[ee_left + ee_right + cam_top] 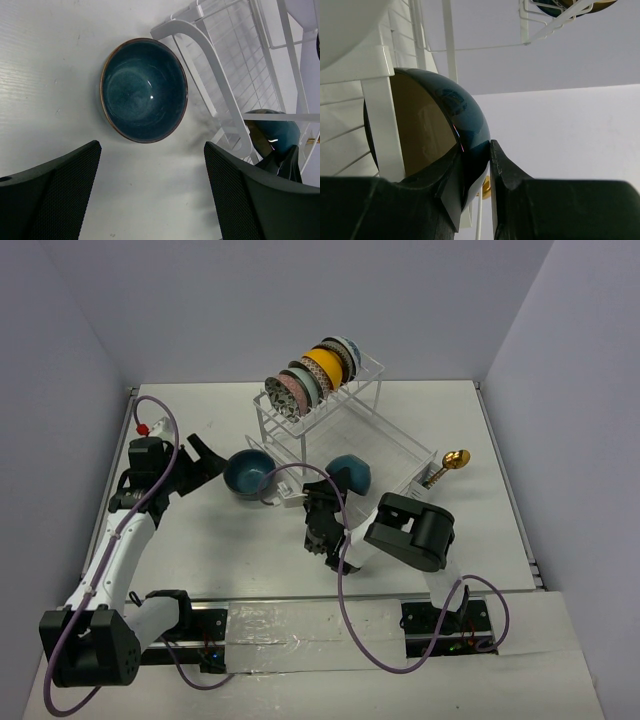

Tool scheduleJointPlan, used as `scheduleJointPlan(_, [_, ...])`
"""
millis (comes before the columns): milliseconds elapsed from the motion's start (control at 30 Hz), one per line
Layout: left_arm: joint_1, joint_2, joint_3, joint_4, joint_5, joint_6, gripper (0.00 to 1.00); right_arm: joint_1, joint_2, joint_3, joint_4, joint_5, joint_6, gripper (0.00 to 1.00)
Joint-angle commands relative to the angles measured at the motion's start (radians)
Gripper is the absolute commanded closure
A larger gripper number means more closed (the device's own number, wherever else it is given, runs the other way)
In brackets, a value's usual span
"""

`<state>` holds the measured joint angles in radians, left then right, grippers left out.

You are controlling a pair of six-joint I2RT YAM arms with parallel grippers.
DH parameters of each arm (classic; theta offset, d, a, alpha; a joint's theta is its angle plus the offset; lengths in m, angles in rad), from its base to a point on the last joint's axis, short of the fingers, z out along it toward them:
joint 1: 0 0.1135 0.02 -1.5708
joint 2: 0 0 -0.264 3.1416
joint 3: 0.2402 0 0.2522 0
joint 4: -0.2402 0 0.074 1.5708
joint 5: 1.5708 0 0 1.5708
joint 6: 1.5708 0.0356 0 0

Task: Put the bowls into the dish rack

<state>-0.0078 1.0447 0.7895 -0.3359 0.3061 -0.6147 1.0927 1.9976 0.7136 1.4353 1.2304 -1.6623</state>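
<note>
Left end effector (152,150) hangs with its jaws wide apart and nothing between them, just short of a dark blue bowl (144,90). That bowl sits upright, mouth up, toward the left middle of the tabletop (250,560), with a white leg of the dish rack (395,445) just beside it on the right.

Judgement on handling: glazed ceramic, rigid, fairly weighty for its size, slick on the curved wall and liable to chip against wire. The rim is the sound place to grip, one finger inside and one outside, on the side away from the rack leg.

A row of bowls (312,375) stands on edge in the rack's upper shelf, at the far middle of the tabletop.

Right end effector (475,155) is clamped on the rim of a second blue bowl (465,115), which is tilted on edge at the near side of the rack's lower tier, a white rack post crossing its mouth. This arm and its load do not block that approach.

A gold spoon (455,460) stands in the holder at the rack's right end, well apart from both bowls.
</note>
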Motion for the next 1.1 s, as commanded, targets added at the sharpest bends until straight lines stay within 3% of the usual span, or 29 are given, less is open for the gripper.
scheduleJointPlan(0, [0.003, -0.006, 0.014, 0.035, 0.028, 0.006, 0.11, -0.002, 0.058, -0.037, 0.326, 0.014, 0.099, 0.71])
scheduleJointPlan(467, [0.005, -0.002, 0.014, 0.023, 0.008, 0.016, 0.11, 0.052, 0.092, -0.039, 0.327, 0.030, 0.141, 0.63])
scheduleJointPlan(767, [0.005, 0.000, 0.013, 0.018, 0.004, 0.016, 0.11, 0.079, 0.144, -0.026, 0.324, 0.037, 0.153, 0.48])
scheduleJointPlan(967, [0.005, 0.003, 0.013, 0.018, 0.008, 0.016, 0.11, 0.088, 0.144, -0.022, 0.324, 0.032, 0.162, 0.32])
scheduleJointPlan(1067, [0.005, 0.003, 0.013, 0.020, 0.008, 0.015, 0.11, 0.093, 0.133, -0.025, 0.323, 0.034, 0.164, 0.30])
